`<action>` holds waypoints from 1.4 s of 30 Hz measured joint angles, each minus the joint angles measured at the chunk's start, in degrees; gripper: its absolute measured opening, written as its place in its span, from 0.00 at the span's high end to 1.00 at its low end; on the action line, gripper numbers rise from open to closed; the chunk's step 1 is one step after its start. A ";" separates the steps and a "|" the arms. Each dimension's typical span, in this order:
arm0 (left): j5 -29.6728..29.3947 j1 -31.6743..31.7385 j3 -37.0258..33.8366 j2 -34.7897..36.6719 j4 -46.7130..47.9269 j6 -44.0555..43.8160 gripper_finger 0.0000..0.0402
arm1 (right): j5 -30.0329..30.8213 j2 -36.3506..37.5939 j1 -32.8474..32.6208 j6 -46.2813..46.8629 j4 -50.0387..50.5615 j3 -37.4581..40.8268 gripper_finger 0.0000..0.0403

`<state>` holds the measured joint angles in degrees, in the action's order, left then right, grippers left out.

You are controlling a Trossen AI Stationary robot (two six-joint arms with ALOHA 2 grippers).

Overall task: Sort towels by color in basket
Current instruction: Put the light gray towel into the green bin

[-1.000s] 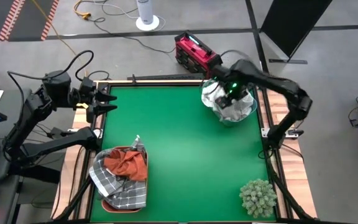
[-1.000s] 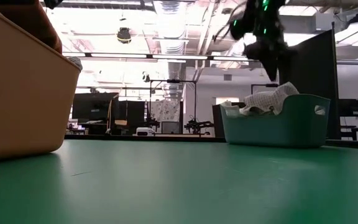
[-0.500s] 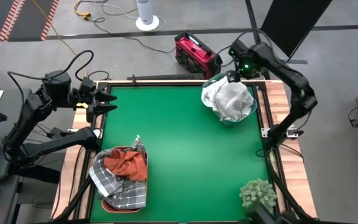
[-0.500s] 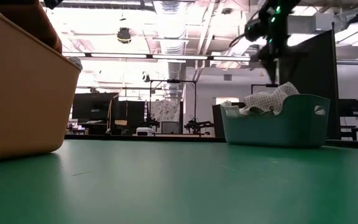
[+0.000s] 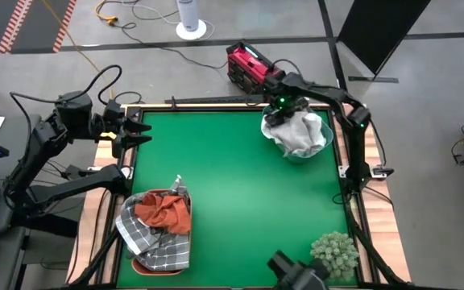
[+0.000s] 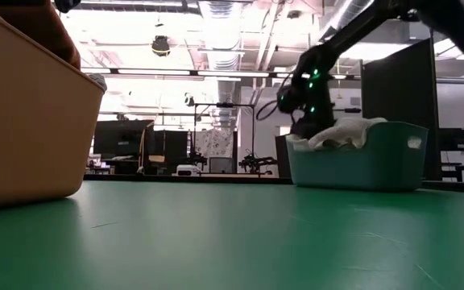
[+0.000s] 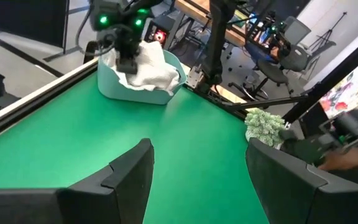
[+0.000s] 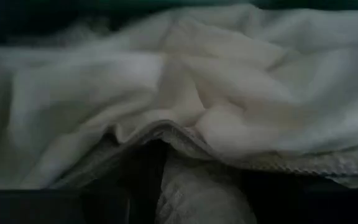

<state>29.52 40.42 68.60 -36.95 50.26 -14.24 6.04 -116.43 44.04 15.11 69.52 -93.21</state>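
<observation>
Your white towels [image 5: 300, 131] sit heaped in the teal basket [image 5: 322, 143] at the table's far right corner, while the rust-orange towel [image 5: 166, 211] and grey checked towel [image 5: 147, 238] lie piled in the tan basket [image 6: 31, 121] at the near left. From above you see the right gripper [image 5: 279, 115] pressed down at the teal basket's left rim, against the white pile; the low view shows it dipping just behind that rim. You cannot tell from any view whether its fingers are spread or pinching cloth: its own wrist camera fills with white folds [image 8: 229, 93] and a ribbed hem, no fingers visible. The left wrist view gives what the others miss: the left gripper [image 7: 197, 174] with its 2 fingers spread wide, holding nothing, above the green table [image 5: 240, 193] at its far left corner. The spiky plant ball [image 5: 334, 254] rests near the right front corner.
</observation>
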 joint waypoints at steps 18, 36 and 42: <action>-0.20 0.00 0.00 0.37 -0.06 2.05 0.40 | -6.23 11.44 1.72 9.77 2.52 0.07 0.44; -1.16 0.00 0.00 -0.18 -0.30 2.80 0.40 | 1.53 17.18 15.23 0.97 3.14 0.10 0.45; -2.03 0.00 0.00 -1.20 -0.54 1.07 0.40 | -0.13 12.60 16.69 -1.51 2.16 0.11 0.50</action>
<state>27.49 40.42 68.60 -38.15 49.72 -13.17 5.91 -103.83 60.73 13.61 71.68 -93.10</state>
